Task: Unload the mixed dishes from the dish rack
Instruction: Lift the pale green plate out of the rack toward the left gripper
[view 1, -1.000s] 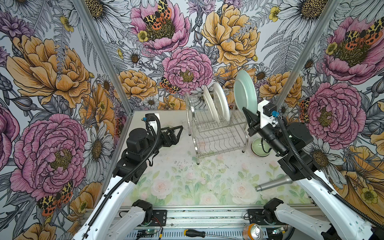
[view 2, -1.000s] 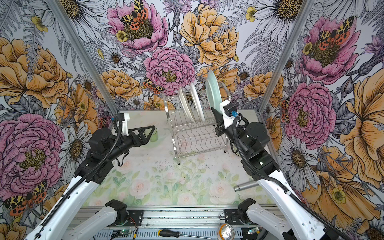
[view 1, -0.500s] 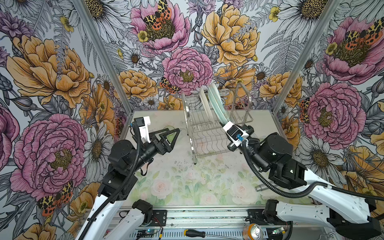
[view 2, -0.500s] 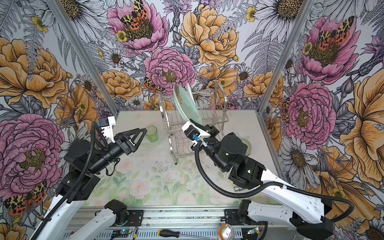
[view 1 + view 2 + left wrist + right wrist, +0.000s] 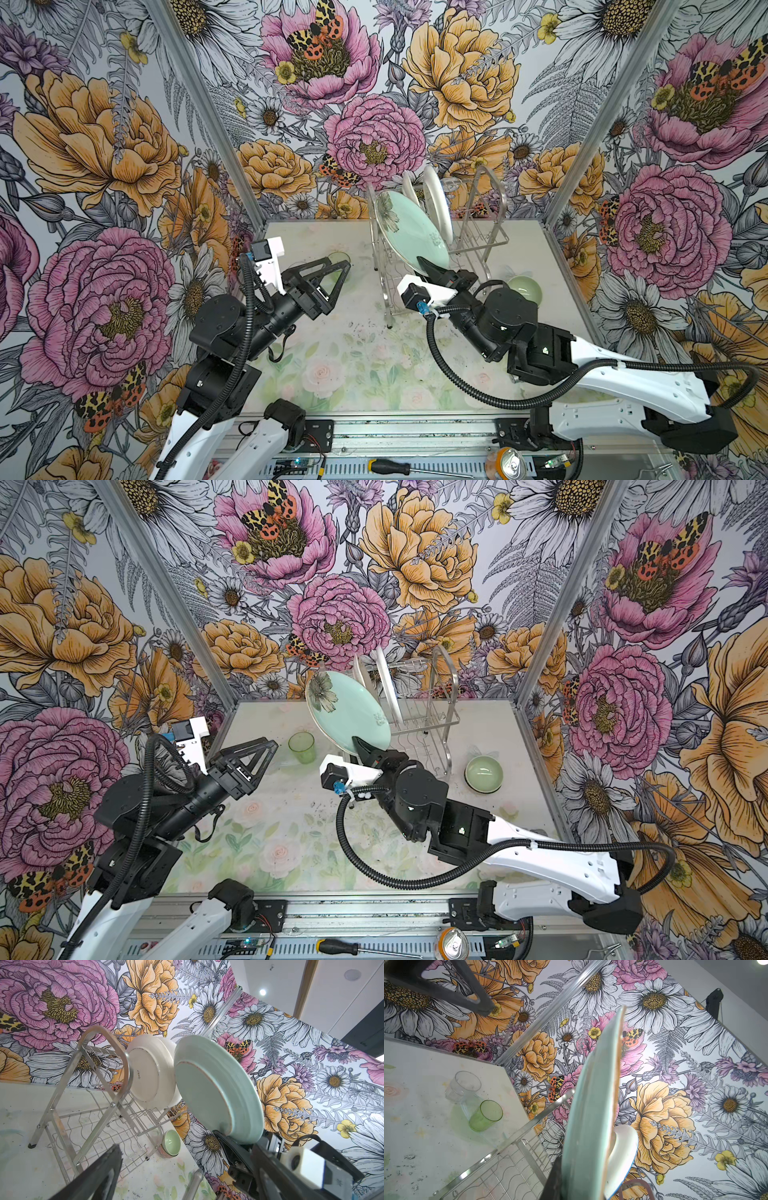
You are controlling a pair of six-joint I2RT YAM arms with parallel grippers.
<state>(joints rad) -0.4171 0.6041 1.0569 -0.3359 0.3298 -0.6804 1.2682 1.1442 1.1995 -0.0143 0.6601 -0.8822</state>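
Observation:
My right gripper [image 5: 428, 266] is shut on the lower rim of the mint green plate [image 5: 411, 226], holding it tilted in front of the dish rack [image 5: 490, 199], at the rack's left end. Two pale plates [image 5: 436, 203] stand upright in the rack's upper shelf behind it. My left gripper [image 5: 338, 262] is open with nothing in it, left of the rack and just in front of the green tumbler [image 5: 302, 747]. A clear glass [image 5: 465, 1086] stands beside the tumbler. On the table right of the rack sits a pale green bowl [image 5: 524, 287].
A grey metal cylinder [image 5: 194, 1184] lies on the table near my right arm. A screwdriver [image 5: 395, 467] and a can [image 5: 505, 465] rest on the front rail. Flowered walls close in the left, back and right sides.
The right gripper took the mint green plate from the rack's right end and carried it left and down, in front of the rack. The left arm drew back toward the front left, still open.

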